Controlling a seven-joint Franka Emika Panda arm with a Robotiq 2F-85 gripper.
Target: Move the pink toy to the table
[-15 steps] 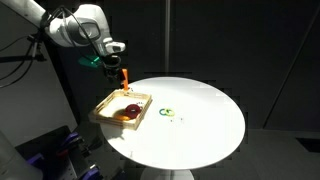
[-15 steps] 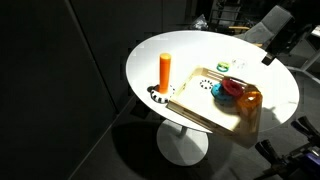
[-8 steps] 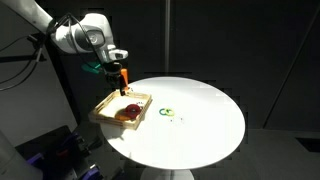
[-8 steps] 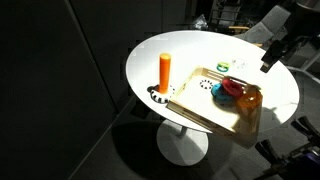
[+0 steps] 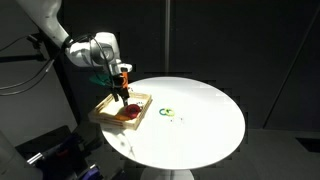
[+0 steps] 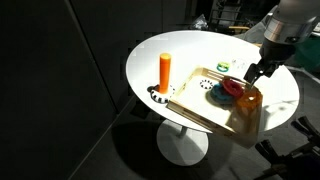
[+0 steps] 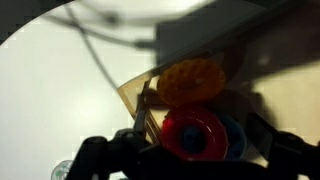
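Dark room, white table (image 5: 200,115) — the gripper (image 6: 250,77) hangs with jaws spread over the tray (image 6: 205,108), the toy (image 7: 195,135) lying just beneath between them, ungrasped — closing off-centre might shove it against the orange piece (image 7: 190,80) beside it and miss.

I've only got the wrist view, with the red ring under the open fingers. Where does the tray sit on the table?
Observer: The wooden tray sits at the rim of the round white table, on the arm's side.
Operator: Anything standing outside the tray?
Observer: An orange peg stands upright on the table, just beside the tray.
Operator: And on the tabletop farther off?
Observer: A small green-yellow piece lies on the white top, apart from the tray.
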